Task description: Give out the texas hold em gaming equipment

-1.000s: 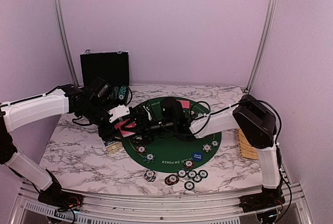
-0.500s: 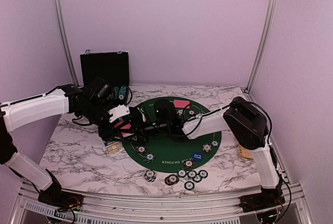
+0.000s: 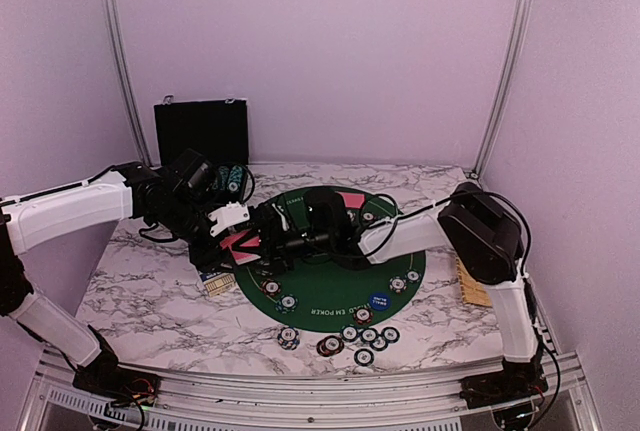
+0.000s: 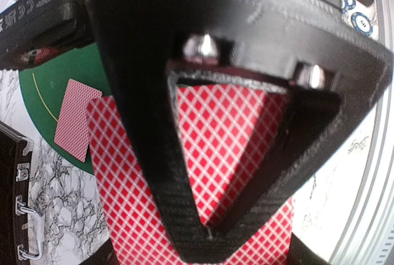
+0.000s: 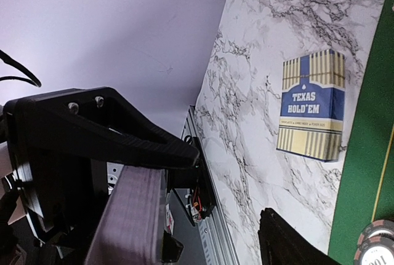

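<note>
Right hand (image 3: 288, 244) shifted toward deck (image 4: 120, 179); box (image 5: 309, 105) reads "TEXAS HOLD'EM".

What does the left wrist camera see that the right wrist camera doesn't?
Only the left wrist view shows the cards' red diamond backs, a lone card lying on the green mat, and the black case's metal latch. Only the right wrist view shows the blue and yellow Texas Hold'em box on the marble table. Both show the left gripper clamped on the deck, plus the mat and some chips.
</note>
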{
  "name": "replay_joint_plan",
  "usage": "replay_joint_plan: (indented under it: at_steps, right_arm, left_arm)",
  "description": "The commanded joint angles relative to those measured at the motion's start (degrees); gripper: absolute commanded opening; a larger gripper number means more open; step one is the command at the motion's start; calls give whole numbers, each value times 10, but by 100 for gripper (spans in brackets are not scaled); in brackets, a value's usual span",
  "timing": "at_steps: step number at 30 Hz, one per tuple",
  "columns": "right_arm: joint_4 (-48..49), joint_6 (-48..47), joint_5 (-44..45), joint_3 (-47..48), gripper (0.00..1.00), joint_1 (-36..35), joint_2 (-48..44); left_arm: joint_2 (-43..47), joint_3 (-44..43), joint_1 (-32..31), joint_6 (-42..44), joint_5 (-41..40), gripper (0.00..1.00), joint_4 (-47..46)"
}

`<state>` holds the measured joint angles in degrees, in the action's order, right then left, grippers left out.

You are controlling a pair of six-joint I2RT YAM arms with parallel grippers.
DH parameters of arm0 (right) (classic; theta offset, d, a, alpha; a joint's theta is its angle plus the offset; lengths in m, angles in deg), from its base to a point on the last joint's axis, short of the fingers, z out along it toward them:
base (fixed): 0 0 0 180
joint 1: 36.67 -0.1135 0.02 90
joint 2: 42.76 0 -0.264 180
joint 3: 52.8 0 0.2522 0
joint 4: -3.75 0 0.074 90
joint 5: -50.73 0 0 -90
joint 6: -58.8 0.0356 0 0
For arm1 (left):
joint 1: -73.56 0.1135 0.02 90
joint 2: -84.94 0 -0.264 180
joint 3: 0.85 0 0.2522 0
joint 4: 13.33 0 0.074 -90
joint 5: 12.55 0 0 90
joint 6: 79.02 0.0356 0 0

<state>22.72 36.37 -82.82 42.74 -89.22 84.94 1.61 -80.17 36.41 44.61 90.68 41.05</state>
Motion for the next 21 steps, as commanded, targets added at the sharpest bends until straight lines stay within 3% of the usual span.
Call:
replay_joint_plan:
  at_steps: [1, 21]
  right_arm:
    - [-38, -25, 8, -24, 68, 20, -31]
    - [-69, -61, 8, -64, 39, 39, -103]
  left_arm:
    - [5, -7, 0, 1, 14, 0, 1]
    - [4, -8, 0, 0, 10, 0, 1]
